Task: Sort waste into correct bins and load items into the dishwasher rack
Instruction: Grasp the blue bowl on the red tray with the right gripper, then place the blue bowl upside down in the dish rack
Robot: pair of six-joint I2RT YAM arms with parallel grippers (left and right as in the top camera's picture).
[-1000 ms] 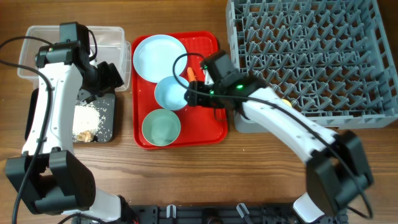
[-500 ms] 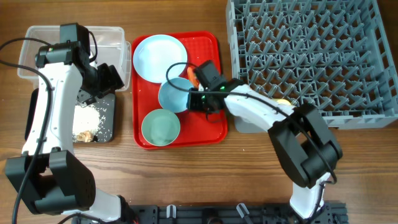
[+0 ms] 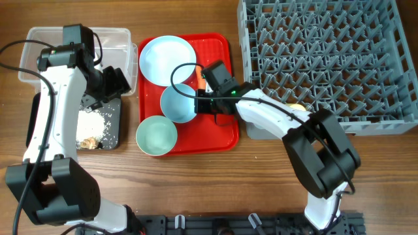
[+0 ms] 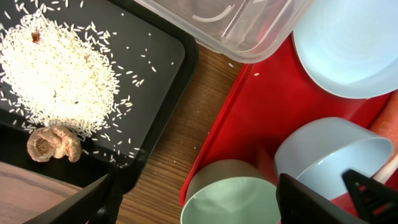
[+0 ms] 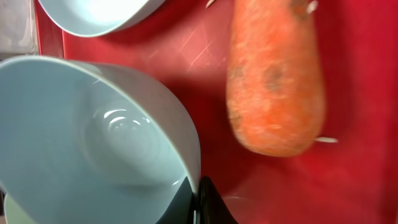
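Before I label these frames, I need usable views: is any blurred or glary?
Overhead: sharp, evenly lit. Left wrist: rice crisp, pale green bowl slightly smeared. Right wrist: carrot soft, small glare inside light blue bowl.

Inspection result: no legible text, labels, brands, numbers or signs found on any item, any view.

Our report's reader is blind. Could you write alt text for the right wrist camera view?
The right claw pinches the rim of a light blue bowl over a red tray. An orange carrot lies on the tray beside the bowl, not touching it, and a light blue plate edges in at top.
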